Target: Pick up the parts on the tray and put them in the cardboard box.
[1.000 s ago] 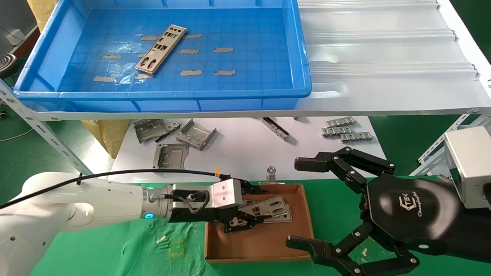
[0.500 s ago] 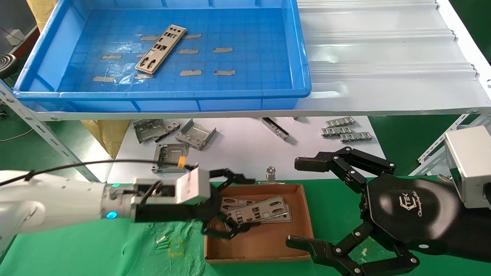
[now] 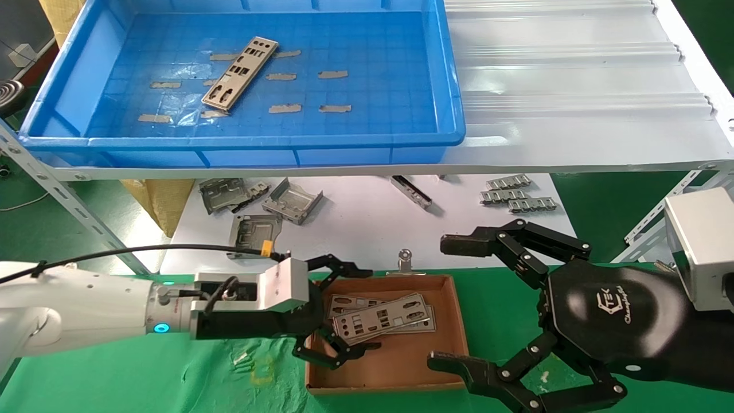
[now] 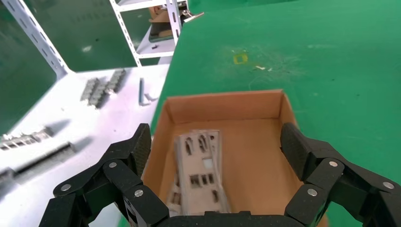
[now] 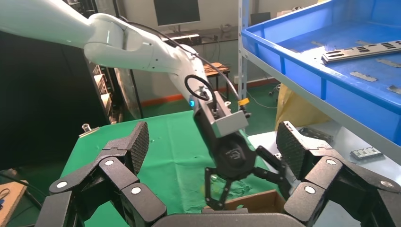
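— What's in the containers?
— I see one part (image 3: 240, 73) lying in the tray (image 3: 74, 86); stacked plates (image 3: 381, 317) lie flat in the cardboard box (image 3: 444, 358).
— And the grippers?
— My left gripper (image 3: 338, 310) hangs at the box's left wall, jaws wide, empty. Right gripper (image 3: 459, 304) sits beside it, jaws wide. Brackets (image 3: 292, 201) lie on the white worktop (image 3: 355, 229).

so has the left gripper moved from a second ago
Yes. The left gripper has drawn back toward the robot's left, from above the cardboard box to its left wall, open, with the parts left lying inside.
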Motion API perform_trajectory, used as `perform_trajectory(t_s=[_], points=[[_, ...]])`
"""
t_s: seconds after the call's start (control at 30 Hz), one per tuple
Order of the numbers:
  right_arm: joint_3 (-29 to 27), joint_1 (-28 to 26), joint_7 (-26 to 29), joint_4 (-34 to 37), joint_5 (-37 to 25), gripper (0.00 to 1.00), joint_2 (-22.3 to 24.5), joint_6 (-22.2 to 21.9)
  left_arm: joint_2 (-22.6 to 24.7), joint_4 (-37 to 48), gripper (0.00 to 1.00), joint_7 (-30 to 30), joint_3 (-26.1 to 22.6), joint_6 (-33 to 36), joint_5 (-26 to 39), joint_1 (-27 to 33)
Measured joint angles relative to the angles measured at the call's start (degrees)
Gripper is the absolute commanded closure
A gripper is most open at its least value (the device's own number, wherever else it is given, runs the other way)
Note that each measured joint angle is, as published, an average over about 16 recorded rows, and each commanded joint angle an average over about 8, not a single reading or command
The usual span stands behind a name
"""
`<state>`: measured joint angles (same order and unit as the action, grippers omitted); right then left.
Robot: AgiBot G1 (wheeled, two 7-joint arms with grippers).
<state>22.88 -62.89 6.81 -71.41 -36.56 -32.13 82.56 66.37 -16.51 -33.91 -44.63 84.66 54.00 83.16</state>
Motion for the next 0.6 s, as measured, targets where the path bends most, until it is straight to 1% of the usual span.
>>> perform_trajectory(t_s=[0.17, 0.6], points=[[0.00, 0.00, 0.00, 0.00, 0.00, 0.00, 0.00, 0.00, -2.16, -3.95, 0.00, 3.06, 1.97, 0.06, -0.84, -1.49], [0.00, 0.00, 0.00, 0.00, 0.00, 0.00, 0.00, 0.00, -9.32, -16.97, 0.00, 13.26, 8.50, 0.30, -3.61, -6.42]])
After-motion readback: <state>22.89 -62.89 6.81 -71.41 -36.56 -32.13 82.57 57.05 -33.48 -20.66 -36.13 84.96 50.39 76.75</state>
